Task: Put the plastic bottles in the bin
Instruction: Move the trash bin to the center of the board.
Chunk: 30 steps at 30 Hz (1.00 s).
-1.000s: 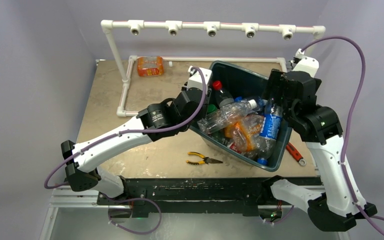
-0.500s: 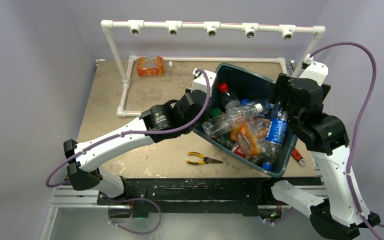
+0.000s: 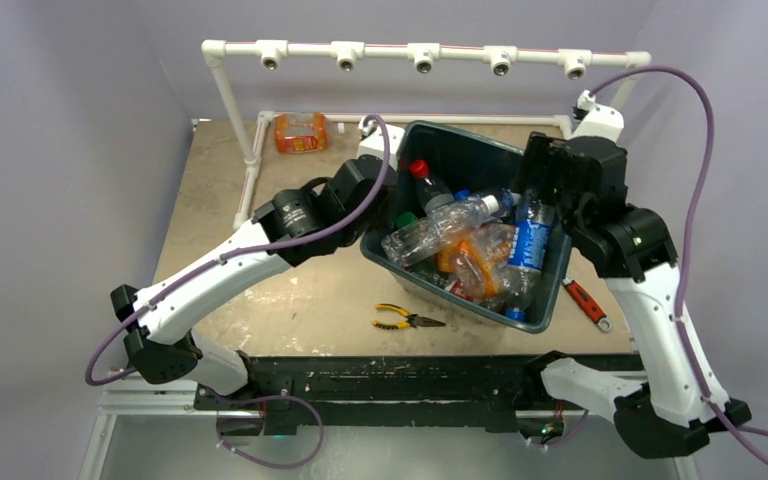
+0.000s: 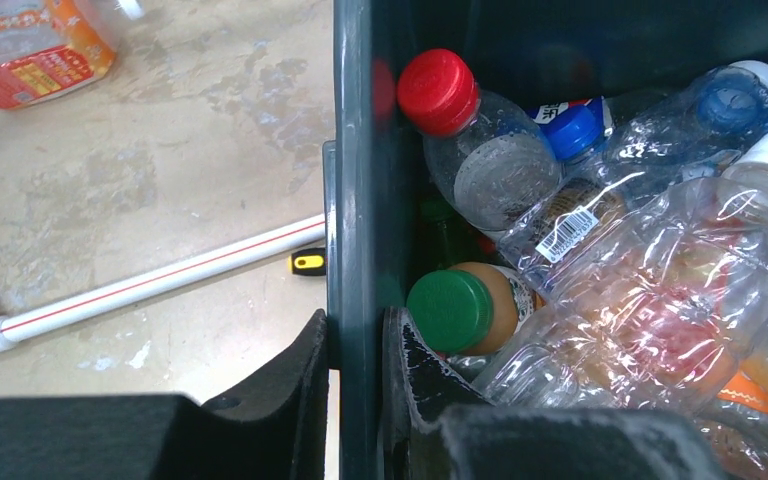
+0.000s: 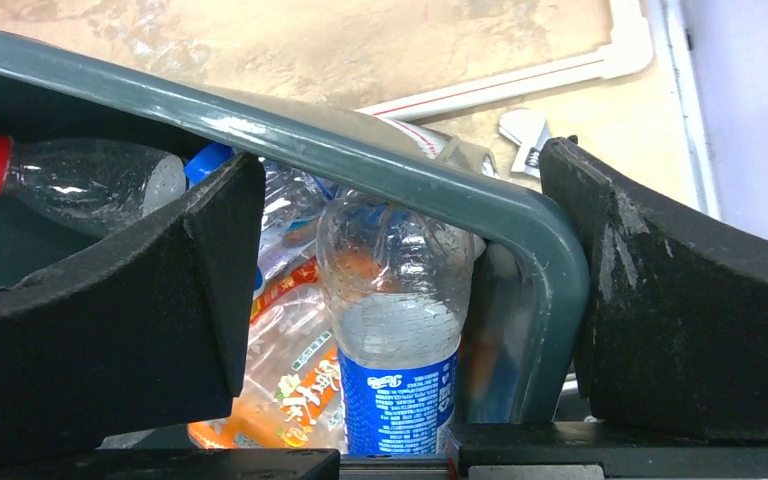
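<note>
Top external view, left to right. Far left of big dark teal plastic bin (image 3: 475, 160): orange plastic bottle (image 3: 300, 131) lying flat, long side pointing left-right, well apart from both grippers, nearer left gripper (image 4: 355, 330). That gripper pinching bin's left wall. Inside bin: heap of clear and orange plastic bottles (image 3: 465, 245). Over bin's right rim: right gripper (image 5: 400, 180), fingers spread wide.

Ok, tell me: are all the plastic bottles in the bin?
No: one orange bottle lies on the table, outside the bin, near the white pipe frame.
</note>
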Motion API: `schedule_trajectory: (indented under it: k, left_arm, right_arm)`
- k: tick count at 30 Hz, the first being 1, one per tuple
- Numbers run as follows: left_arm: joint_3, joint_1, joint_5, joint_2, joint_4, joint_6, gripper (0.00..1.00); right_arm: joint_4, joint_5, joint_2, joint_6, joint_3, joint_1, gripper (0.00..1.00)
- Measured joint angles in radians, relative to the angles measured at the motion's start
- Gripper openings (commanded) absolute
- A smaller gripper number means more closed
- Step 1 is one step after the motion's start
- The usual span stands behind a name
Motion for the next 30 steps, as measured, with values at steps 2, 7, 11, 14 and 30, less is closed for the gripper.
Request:
schedule_trajectory:
  k: [2,7,11,14,30]
  left_arm:
    - [0.003,0.027,0.018,-0.008,-0.018,-0.008,0.0]
    - [0.032,0.052,0.027,-0.014,-0.085,-0.047,0.0]
    - [0.062,0.055,0.028,-0.016,-0.146,-0.074,0.0]
    - [0.069,0.055,0.019,-0.021,-0.176,-0.08,0.0]
    - [0.117,0.175,0.13,0.019,-0.164,-0.043,0.0]
  right_arm:
    - [0.01,-0.029,0.042,0.007,0.016,0.0,0.99]
    - [0.024,-0.072,0.128,0.01,0.034,-0.006,0.99]
    - [0.06,-0.099,0.167,0.003,0.038,-0.017,0.99]
    - [0.063,-0.105,0.172,-0.001,0.042,-0.016,0.99]
    - [0.071,0.111,0.209,-0.042,0.055,0.061,0.99]
